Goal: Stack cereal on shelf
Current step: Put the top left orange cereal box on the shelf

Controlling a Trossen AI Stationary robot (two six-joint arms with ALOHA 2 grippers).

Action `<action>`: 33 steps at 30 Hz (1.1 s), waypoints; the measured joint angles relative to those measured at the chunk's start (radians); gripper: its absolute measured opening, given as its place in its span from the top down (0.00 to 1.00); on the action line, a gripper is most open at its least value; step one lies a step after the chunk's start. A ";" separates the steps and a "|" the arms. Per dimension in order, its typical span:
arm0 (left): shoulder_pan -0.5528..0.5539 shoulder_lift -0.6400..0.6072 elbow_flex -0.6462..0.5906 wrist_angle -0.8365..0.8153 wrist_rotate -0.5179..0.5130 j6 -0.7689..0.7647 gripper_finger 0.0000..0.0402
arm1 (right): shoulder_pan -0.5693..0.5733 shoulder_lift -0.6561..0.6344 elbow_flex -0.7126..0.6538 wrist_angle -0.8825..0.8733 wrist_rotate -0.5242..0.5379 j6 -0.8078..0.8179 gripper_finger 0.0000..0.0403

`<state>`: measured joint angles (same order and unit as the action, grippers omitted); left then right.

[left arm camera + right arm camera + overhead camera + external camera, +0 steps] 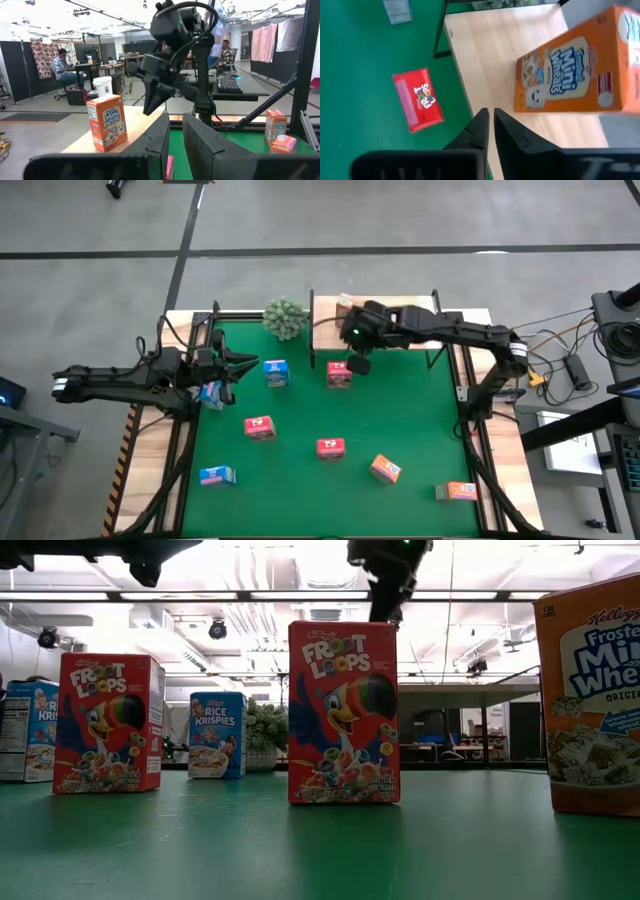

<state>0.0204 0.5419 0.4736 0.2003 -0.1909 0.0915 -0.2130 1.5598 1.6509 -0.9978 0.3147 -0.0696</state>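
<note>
Left gripper (232,368) hangs above a blue box (211,391) at the table's left edge. Right gripper (357,363), fingers together and empty, hangs over the shelf (325,330) front edge; an orange Mini-Wheats box (106,121) stands on it

You are looking down on the right gripper (357,363) hovering near the shelf (330,330), just beside a red box (339,374), while the left gripper (232,368) is reaching beside a blue box (276,372).
</note>
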 joint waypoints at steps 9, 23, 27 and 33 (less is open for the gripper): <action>0.000 0.000 0.000 0.000 0.000 0.004 0.91 | -0.065 -0.225 -0.482 0.566 0.001 0.015 0.97; 0.000 0.000 0.000 0.001 0.000 0.020 0.91 | -0.156 -0.212 -0.721 0.932 -0.008 -0.028 0.97; 0.000 0.000 0.000 0.001 0.000 0.023 0.91 | -0.172 -0.168 -0.686 0.935 -0.008 -0.048 0.97; 0.000 0.000 0.000 0.001 0.000 0.024 0.91 | -0.191 -0.091 -0.610 0.934 -0.007 -0.081 0.97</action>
<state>0.0204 0.5419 0.4736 0.2008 -0.1909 0.1150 -0.4038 1.4686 1.0413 -0.0633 0.3072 -0.1509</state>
